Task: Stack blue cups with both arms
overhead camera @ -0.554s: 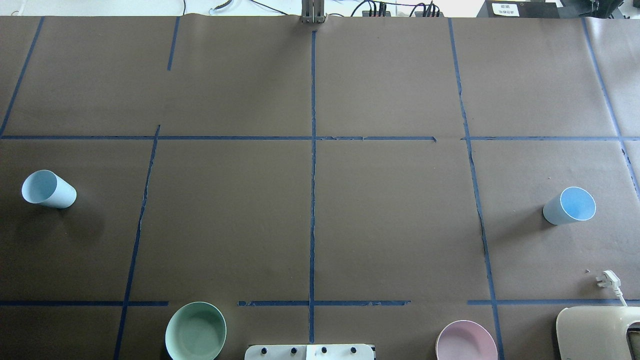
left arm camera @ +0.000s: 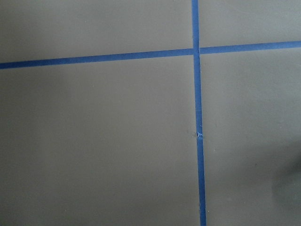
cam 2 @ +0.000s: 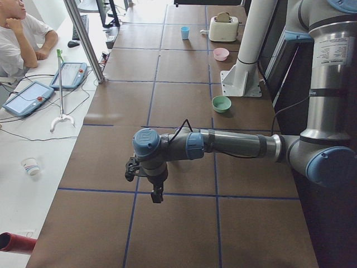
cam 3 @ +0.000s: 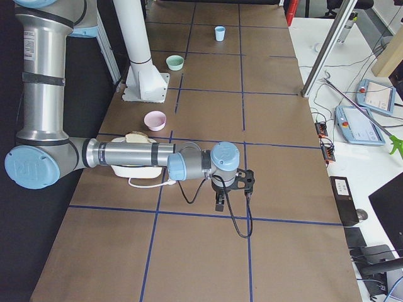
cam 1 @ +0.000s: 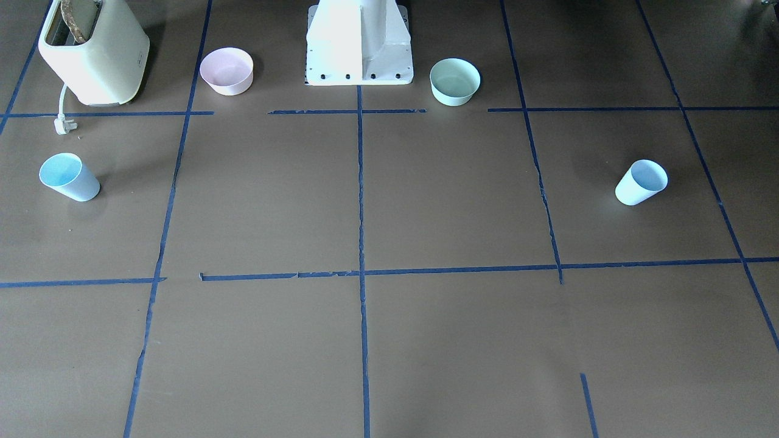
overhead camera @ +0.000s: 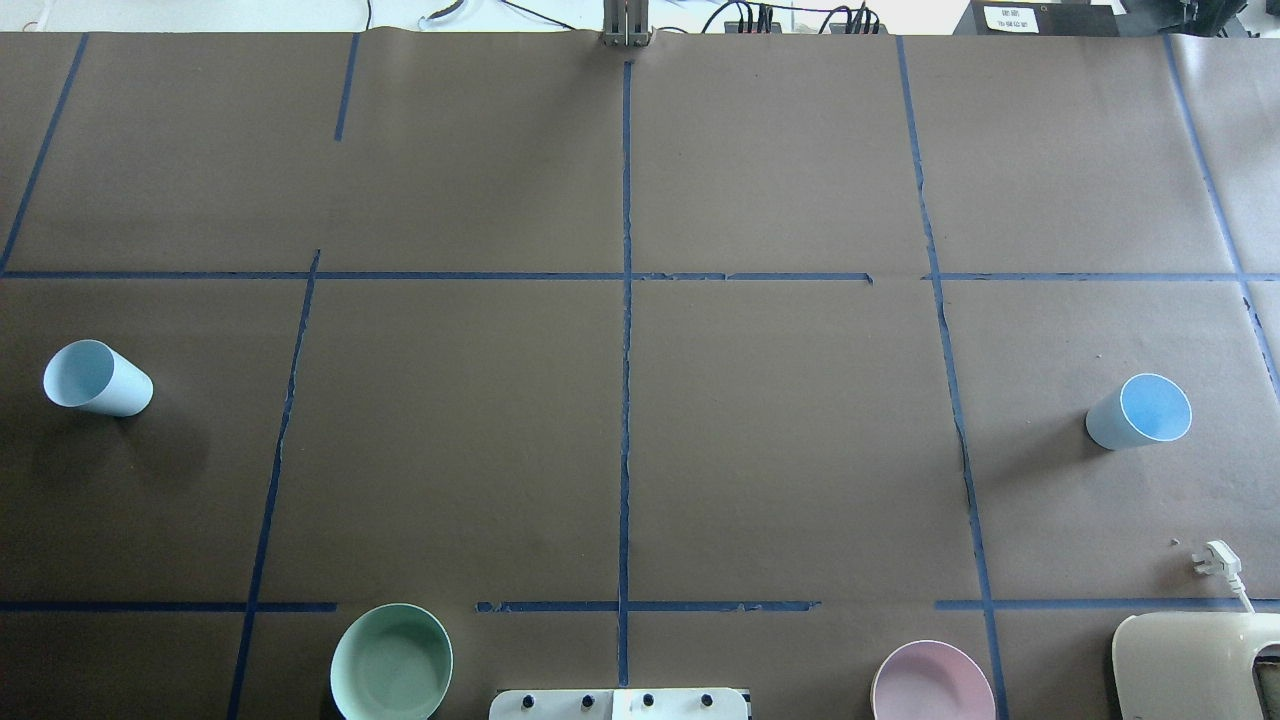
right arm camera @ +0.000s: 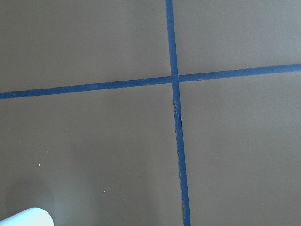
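Blue cups (overhead camera: 97, 378) could topple if your approach clips a rim; they stand mouths up, long axes vertical, at opposite ends of the surface (overhead camera: 640, 450), well apart. Whether the left end effector (cam 2: 157, 192) or right end effector (cam 3: 219, 202) is clenched, you cannot tell.

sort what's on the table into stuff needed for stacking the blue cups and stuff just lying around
For the job:
pale blue tapered plastic cup on the robot's left
matching pale blue plastic cup on its right
grey tubular left arm
grey tubular right arm

Just lying about:
mint-green round bowl
pink round bowl
cream toaster with white plug
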You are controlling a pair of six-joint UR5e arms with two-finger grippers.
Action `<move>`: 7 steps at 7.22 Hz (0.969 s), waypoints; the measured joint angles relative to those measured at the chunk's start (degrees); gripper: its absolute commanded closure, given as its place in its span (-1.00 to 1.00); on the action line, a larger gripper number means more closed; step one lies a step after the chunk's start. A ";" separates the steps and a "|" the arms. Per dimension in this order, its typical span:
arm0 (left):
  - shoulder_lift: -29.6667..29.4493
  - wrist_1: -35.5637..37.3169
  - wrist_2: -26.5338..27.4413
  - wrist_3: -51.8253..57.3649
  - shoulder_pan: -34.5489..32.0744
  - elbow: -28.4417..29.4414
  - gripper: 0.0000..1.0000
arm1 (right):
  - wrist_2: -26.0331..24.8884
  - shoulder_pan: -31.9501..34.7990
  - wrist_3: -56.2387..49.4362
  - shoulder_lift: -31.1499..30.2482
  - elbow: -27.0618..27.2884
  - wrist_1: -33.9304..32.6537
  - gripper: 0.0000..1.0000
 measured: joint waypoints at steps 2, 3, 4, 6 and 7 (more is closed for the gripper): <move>0.03 -0.32 0.17 -0.02 0.13 -1.83 -1.00 | 0.26 -0.03 -0.10 0.04 0.04 0.28 -1.00; 0.11 -0.41 0.13 0.10 0.17 -1.54 -1.00 | 0.46 -0.05 -0.06 0.03 -0.08 1.19 -1.00; 0.11 -0.51 -0.05 0.29 0.23 -0.94 -1.00 | 1.24 -0.05 -0.02 0.00 -0.30 2.31 -1.00; 0.15 -2.63 -0.13 0.44 1.37 -1.03 -1.00 | 3.15 -0.13 0.04 -0.12 -0.38 3.14 -1.00; 0.42 -5.17 -0.19 0.34 2.03 -1.14 -1.00 | 3.60 -0.31 0.07 -0.15 -0.24 3.29 -1.00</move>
